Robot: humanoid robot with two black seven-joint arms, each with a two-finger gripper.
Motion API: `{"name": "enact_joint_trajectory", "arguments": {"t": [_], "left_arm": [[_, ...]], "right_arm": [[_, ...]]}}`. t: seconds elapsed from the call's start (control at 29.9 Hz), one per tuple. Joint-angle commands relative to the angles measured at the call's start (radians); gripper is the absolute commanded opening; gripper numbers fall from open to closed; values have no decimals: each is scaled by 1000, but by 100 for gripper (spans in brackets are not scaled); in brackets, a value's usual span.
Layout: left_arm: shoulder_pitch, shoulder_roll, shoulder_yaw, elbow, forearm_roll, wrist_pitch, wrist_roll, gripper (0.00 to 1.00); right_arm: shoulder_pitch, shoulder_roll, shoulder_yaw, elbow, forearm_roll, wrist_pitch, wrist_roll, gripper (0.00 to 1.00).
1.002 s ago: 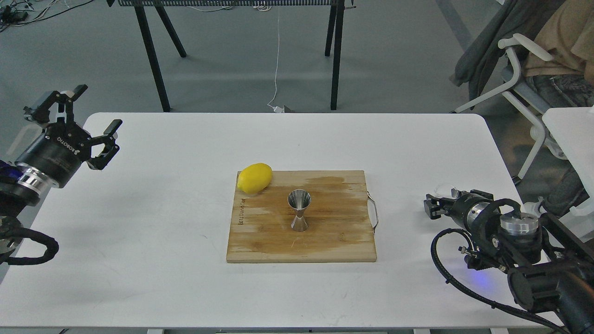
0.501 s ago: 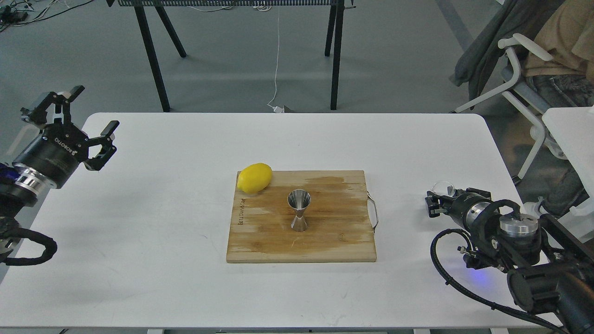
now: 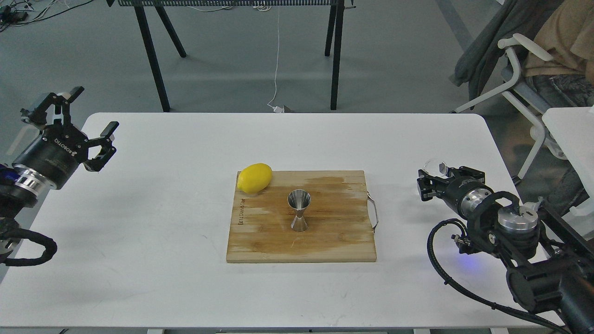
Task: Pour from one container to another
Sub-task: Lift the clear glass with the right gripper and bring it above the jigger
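Yellow lemon, light brown streaked wooden board, shiny silver jigger, white table

Both arms hovered at the table's sides.
The left gripper stood spread wide, empty; the right gripper was closed around the clear glass cup.

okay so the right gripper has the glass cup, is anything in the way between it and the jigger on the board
Nothing visible blocks it. Between the right gripper holding the glass cup and the jigger lie only bare table and the cutting board with its metal handle. The lemon sits beyond the jigger, off the path.
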State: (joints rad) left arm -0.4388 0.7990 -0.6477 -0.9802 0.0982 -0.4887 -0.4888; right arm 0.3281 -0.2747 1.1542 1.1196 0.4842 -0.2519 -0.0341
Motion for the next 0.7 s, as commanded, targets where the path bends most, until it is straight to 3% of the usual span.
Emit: {"name": "enact_joint_trajectory", "arguments": {"t": [0.0, 0.37, 0.67], "left_arm": [[0, -3, 0, 0, 0, 0, 0, 92], [2, -7, 2, 0, 2, 0, 0, 92], [11, -20, 3, 0, 5, 0, 0, 92]], "right_arm": [[0, -1, 2, 98, -93, 28, -1, 43], [11, 12, -119, 354, -430, 220, -12, 41], [12, 26, -240, 387, -650, 283, -12, 41]]}}
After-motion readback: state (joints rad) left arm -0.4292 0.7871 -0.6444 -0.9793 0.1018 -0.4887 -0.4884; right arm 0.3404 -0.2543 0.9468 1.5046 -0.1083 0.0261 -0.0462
